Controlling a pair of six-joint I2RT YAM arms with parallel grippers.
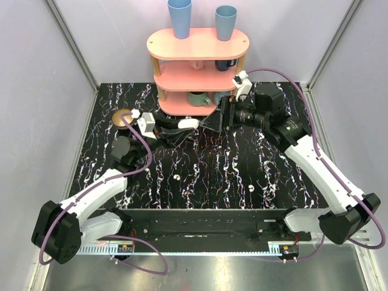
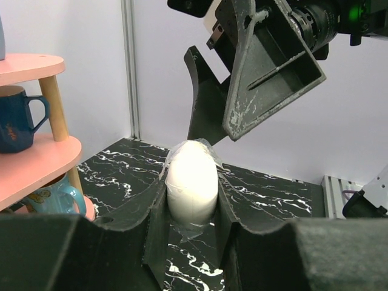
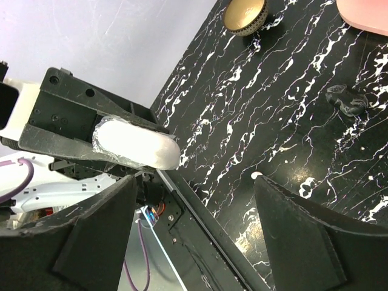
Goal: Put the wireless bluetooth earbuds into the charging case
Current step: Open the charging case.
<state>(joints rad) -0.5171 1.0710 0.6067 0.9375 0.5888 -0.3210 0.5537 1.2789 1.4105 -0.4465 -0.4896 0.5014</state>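
Note:
The charging case (image 2: 192, 180), a smooth white oval, is clamped between the fingers of my left gripper (image 2: 192, 203), which holds it above the table in front of the shelf. In the top view the case (image 1: 188, 123) sits at that gripper's tip. My right gripper (image 1: 210, 120) hovers just right of it, jaws open and empty, aimed at the case (image 3: 140, 145). Its dark fingers (image 2: 260, 73) loom over the case in the left wrist view. Two tiny white earbuds lie on the marble table, one (image 1: 176, 177) left of centre, the other (image 1: 250, 188) to the right. One earbud (image 3: 256, 175) shows in the right wrist view.
A pink three-tier shelf (image 1: 197, 66) with blue cups and mugs stands at the back centre. A gold bowl (image 1: 123, 118) lies at the left and a black crumpled object (image 1: 121, 147) in front of the shelf. Grey walls close in the black marble table (image 1: 212, 170).

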